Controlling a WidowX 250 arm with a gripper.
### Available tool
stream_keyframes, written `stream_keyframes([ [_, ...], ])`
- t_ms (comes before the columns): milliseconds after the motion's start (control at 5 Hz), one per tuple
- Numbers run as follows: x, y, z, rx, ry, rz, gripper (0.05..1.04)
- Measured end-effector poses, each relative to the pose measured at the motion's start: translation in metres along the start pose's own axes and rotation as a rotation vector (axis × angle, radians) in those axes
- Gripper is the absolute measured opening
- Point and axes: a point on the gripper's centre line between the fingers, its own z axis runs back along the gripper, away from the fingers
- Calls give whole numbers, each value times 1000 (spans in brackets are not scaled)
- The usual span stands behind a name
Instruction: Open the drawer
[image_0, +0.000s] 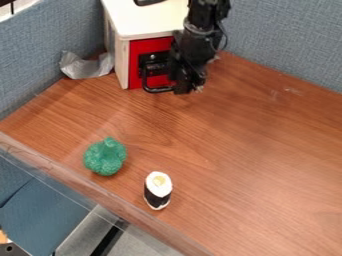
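The drawer has a red front and sits in a small cream-topped cabinet at the upper left of the table. A black handle stands out from the drawer's front near its lower edge. My gripper hangs down at the right end of that handle, covering the right part of the red front. Whether it touches the handle, and how its fingers stand, is hidden in the dark shapes.
A green toy broccoli and a toy sushi roll rest toward the table's front left edge. Crumpled grey material lies left of the cabinet. Blue-grey partition walls border the wooden table at the back and left.
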Motion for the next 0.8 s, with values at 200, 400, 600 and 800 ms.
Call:
stream_keyframes([
  [200,1,-7,-3,-9,8,-14,181],
  [400,1,-17,-4,-18,6,-28,133],
  [600,5,-36,5,-34,-12,-53,130],
  [800,8,-58,15,-69,-24,-69,130],
])
